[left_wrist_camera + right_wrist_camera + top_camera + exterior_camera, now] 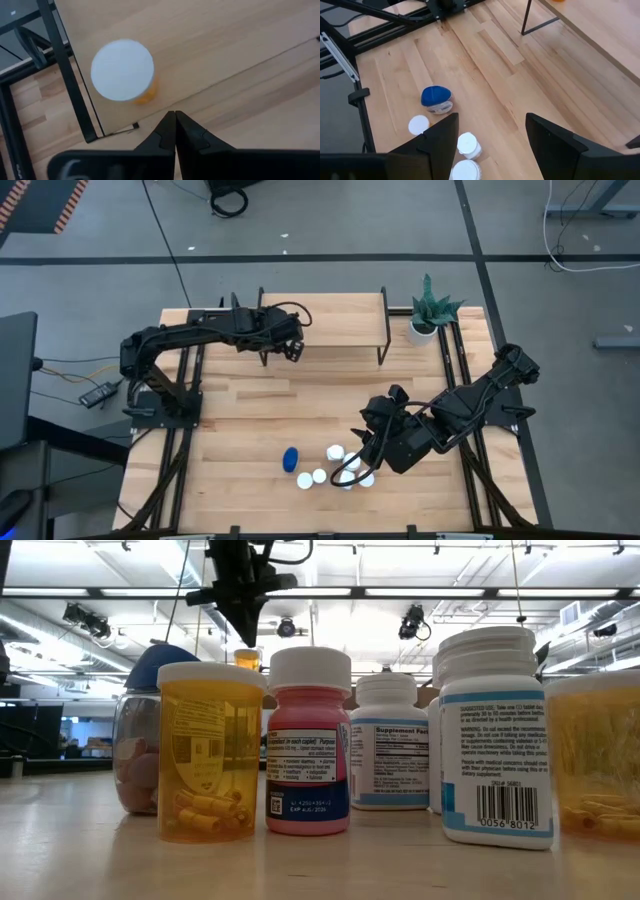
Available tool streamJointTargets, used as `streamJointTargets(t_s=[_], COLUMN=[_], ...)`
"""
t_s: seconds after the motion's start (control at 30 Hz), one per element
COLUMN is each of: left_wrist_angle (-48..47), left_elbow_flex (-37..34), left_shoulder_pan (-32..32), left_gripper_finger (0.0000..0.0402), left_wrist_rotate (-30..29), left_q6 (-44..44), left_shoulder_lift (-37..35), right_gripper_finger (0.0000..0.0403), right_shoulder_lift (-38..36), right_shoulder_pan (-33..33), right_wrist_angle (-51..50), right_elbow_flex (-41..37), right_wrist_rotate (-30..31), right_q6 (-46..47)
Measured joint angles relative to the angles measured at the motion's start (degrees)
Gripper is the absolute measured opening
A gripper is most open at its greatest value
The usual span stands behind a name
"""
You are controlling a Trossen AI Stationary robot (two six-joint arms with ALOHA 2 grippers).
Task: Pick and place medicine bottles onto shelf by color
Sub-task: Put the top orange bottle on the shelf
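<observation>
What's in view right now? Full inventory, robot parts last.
orange bottle: one, white cap, on the shelf near its left end
shelf: one, light wood on black legs, far side of table
bottle cluster: about six white-capped, near edge of table
blue-capped bottle: one, left of the cluster
potted plant: one, green, right of the shelf
left claw: shut, empty, above the shelf beside the orange bottle
right claw: open, over the cluster

open-plan lab: ceiling cameras (412, 622), strip lights (430, 592)
</observation>
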Motion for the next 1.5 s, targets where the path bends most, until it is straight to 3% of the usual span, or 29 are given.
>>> streamJointTargets(t_s=[0.4, 0.7, 0.83, 1.17, 1.5], left_wrist_angle=[0.3, -1.3, -3.0, 2.6, 6.8], left_elbow_flex=[0.0, 4.2, 1.6, -8.3, -9.0], left_shoulder_pan=[2.4, -3.5, -5.3, -0.9, 2.7], left_gripper_finger=[0.0004, 0.0004, 0.0005, 0.0006, 0.0008], left_wrist_rotate=[2.9, 3.6, 1.5, 2.8, 2.5], left_q6=[2.8, -1.3, -4.2, -5.1, -2.8], left_shoulder_lift=[0.0, -0.4, -0.1, 0.2, 0.2], right_gripper_finger=[0.0239, 0.0239, 0.0239, 0.0239, 0.0239], right_shoulder_lift=[0.0, 0.0, 0.0, 0.0, 0.0], right_shoulder_pan=[0.0, 0.0, 0.0, 0.0, 0.0], right_wrist_angle=[0.0, 0.0, 0.0, 0.0, 0.0], right_elbow_flex=[0.0, 0.0, 0.0, 0.0, 0.0], right_wrist_rotate=[0.0, 0.0, 0.1, 0.7, -0.3], right_q6=[0.3, 0.4, 0.3, -0.8, -0.6])
